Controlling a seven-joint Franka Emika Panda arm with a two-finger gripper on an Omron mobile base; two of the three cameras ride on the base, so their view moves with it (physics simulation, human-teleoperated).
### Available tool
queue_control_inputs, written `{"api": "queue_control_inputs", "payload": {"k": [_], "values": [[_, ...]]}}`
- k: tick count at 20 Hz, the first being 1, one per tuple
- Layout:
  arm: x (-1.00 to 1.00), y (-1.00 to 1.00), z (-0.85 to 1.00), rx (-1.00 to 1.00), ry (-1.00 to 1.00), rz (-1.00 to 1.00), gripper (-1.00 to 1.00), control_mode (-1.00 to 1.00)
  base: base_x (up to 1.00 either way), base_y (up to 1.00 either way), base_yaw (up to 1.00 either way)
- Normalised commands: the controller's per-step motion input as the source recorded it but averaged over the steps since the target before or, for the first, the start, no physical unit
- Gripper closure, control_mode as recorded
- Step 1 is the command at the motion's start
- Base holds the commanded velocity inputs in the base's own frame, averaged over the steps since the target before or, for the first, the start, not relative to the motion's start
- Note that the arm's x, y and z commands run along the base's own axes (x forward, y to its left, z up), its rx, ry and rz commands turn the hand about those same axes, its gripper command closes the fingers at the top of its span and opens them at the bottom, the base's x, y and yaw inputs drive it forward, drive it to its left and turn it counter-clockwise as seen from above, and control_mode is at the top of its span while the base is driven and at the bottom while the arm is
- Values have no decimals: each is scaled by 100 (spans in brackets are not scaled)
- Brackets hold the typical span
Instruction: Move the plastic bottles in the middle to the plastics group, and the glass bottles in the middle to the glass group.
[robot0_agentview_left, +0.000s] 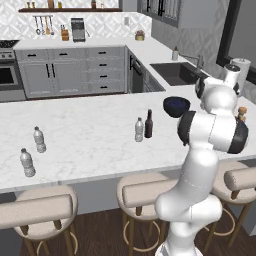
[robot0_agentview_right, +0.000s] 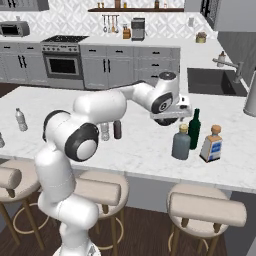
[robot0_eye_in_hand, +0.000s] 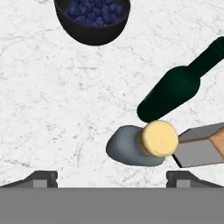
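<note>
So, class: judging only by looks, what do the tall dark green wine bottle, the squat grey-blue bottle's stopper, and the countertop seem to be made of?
Tall dark green wine bottle: probably glass, with a smooth, dark, faintly glossy body. Squat grey-blue bottle with a tan stopper: the stopper is likely cork, matte and pale tan. White countertop: looks like polished marble, with grey veining on white, though it could be an imitation.

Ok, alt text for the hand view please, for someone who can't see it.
Looking straight down past the open tool at a marble counter: a squat grey-blue bottle with a tan stopper stands beside a dark green wine bottle and a squarish bottle, with a dark bowl of blue contents further off.
</note>
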Motion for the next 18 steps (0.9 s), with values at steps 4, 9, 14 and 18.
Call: {"api": "queue_control_inputs", "payload": {"k": [4, 9, 14, 18], "values": [[-23, 94, -1, -4, 0, -16, -100, -100, 0, 0, 0], [-6, 100, -3, -5, 1, -15, -100, -100, 0, 0, 0], [12, 99, 0, -2, 8, -17, -100, -100, 0, 0, 0], [31, 83, 8, 1, 13, -8, -100, -100, 0, 0, 0]]}}
